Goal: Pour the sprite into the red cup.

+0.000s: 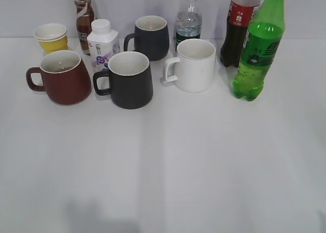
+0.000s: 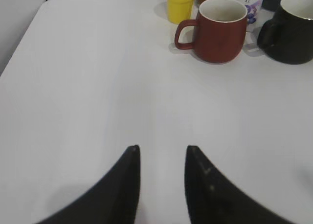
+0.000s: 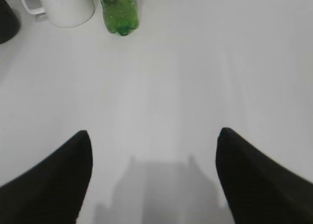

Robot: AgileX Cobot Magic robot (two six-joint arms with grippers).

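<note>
While both pincers hover empty, the right spread and the left partly shut, a white table (image 1: 204, 167) meets a pale wall (image 1: 122, 9).

In the exterior view the sprite's (image 1: 258, 55) cap was clipped by the top edge, as were the tops of the cola bottle (image 1: 238, 29), the water bottle (image 1: 189, 22) and the brown drink bottle (image 1: 83, 19). Neither tool appeared there. In the right wrist view only the sprite's (image 3: 119, 11) lower part showed, and the white mug (image 3: 63, 6) lost its rim to the top edge. In the left wrist view the yellow cup (image 2: 179, 4) was cut off above, the black mug (image 2: 292, 28) at the right. Label print stayed too small to read.
</note>
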